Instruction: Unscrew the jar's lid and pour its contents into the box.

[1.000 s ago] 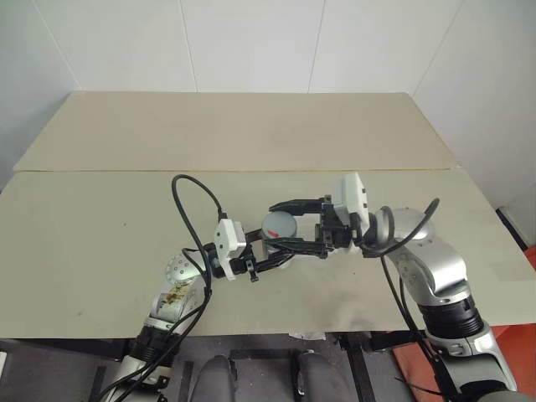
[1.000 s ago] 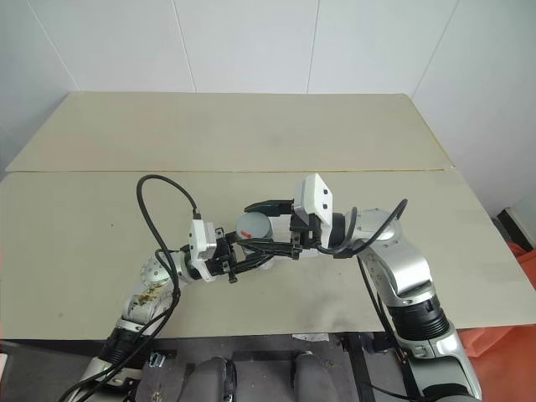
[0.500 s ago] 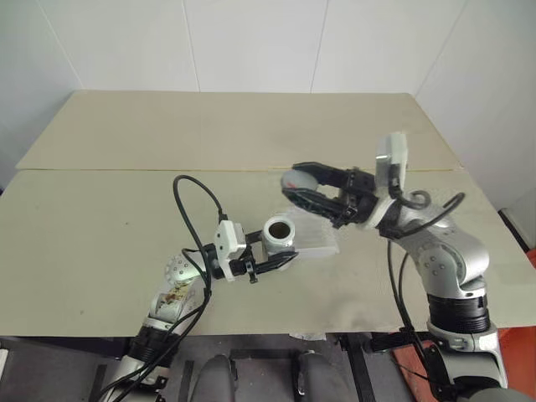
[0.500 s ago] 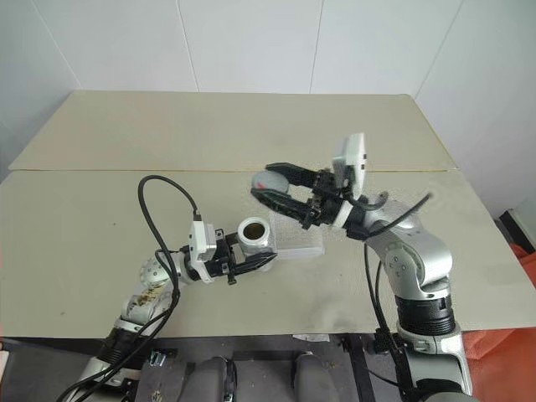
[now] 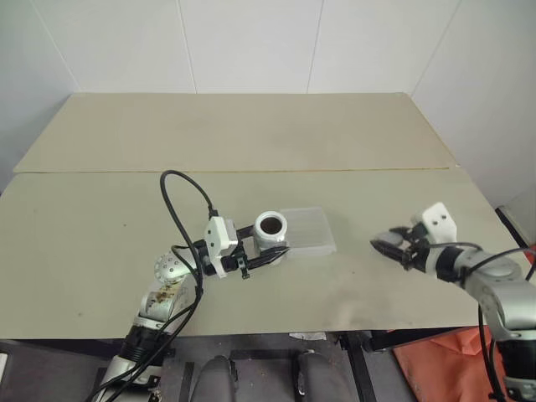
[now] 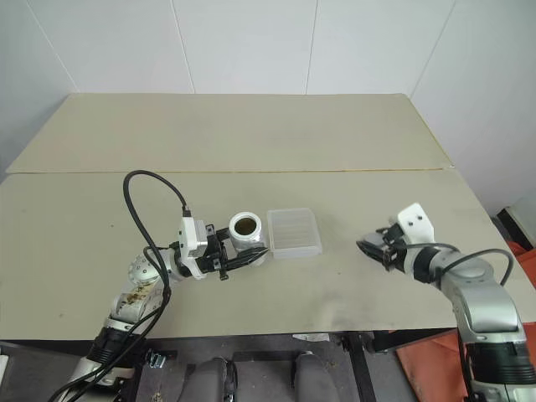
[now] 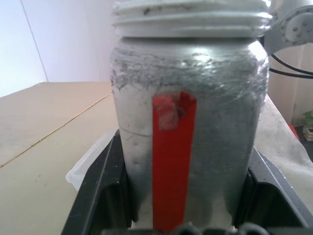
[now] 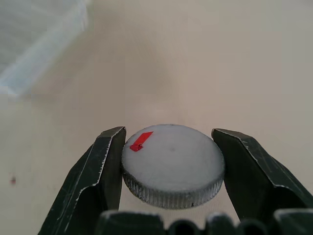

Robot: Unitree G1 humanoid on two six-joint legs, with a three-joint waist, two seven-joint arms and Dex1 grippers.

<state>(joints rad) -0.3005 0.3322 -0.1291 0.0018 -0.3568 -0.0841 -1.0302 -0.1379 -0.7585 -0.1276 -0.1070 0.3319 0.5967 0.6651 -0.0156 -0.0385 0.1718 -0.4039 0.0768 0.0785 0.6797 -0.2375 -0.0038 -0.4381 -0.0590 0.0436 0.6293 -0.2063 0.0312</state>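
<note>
Looking down and forward from head height over the table (image 5: 100,243) in both eye views, near-identical, sharing the jar (image 5: 270,227), the box (image 5: 306,230) and both arms; pressed right up against the jar's side along the left gripper (image 7: 183,215); close over the lid (image 8: 172,164) between the right gripper's fingers (image 8: 100,174), tabletop beyond, box corner shared.

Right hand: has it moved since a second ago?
Yes. The right hand, shut on the lid, swung from over the jar rightward and down, well past the box.
</note>
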